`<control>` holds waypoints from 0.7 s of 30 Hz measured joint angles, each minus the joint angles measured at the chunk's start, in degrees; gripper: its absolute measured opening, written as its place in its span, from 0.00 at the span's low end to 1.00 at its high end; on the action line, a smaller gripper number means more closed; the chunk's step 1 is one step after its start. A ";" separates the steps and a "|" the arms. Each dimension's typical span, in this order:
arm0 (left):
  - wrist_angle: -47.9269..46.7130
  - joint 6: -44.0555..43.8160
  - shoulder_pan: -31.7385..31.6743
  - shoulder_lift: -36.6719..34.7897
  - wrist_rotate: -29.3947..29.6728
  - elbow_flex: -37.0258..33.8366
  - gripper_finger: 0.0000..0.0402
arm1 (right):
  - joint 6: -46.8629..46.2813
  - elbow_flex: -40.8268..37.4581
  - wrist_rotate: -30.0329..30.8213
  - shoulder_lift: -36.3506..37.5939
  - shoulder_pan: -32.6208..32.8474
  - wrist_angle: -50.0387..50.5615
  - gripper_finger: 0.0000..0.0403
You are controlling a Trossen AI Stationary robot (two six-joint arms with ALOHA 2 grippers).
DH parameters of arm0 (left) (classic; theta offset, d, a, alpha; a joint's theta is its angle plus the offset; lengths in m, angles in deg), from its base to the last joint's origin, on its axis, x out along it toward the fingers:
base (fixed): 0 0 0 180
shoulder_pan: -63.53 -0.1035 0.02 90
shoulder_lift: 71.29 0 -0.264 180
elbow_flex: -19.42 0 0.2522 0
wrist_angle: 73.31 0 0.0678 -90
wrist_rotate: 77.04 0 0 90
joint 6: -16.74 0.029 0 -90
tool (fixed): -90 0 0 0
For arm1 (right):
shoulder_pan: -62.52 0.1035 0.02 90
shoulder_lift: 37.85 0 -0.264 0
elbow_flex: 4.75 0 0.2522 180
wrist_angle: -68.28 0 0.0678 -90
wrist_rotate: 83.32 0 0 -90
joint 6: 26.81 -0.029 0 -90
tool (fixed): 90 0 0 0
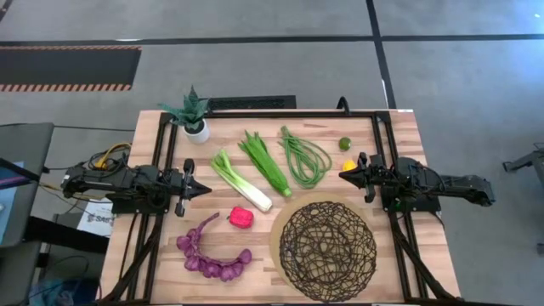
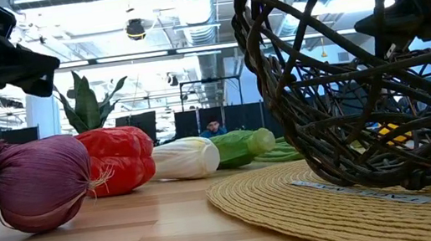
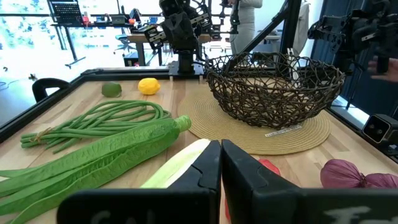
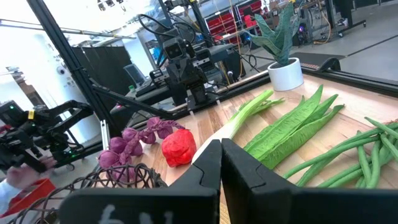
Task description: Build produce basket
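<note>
The dark woven wire basket (image 1: 327, 249) sits on a round straw mat at the table's near right. Laid out on the wood are the string of purple bulbs, red pepper (image 1: 240, 217), white-green leek (image 1: 240, 179), green leafy stalk (image 1: 265, 161), looped green beans (image 1: 304, 156), lime (image 1: 345, 144) and lemon (image 1: 348, 165). My left gripper (image 1: 207, 189) is shut and hovers at the table's left, pointing at the leek. My right gripper (image 1: 342, 175), also shut, hovers at the right, just beside the lemon.
A spiky potted plant (image 1: 194, 115) in a white pot stands at the far left corner. Black frame rails run along the table's left, right and far edges. Bare wood lies between the pepper and the basket mat (image 1: 280, 223).
</note>
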 joint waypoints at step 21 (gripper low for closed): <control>0.04 -4.35 0.00 0.00 0.53 0.00 0.00 | 0.02 0.00 0.47 0.00 -0.04 -0.22 0.08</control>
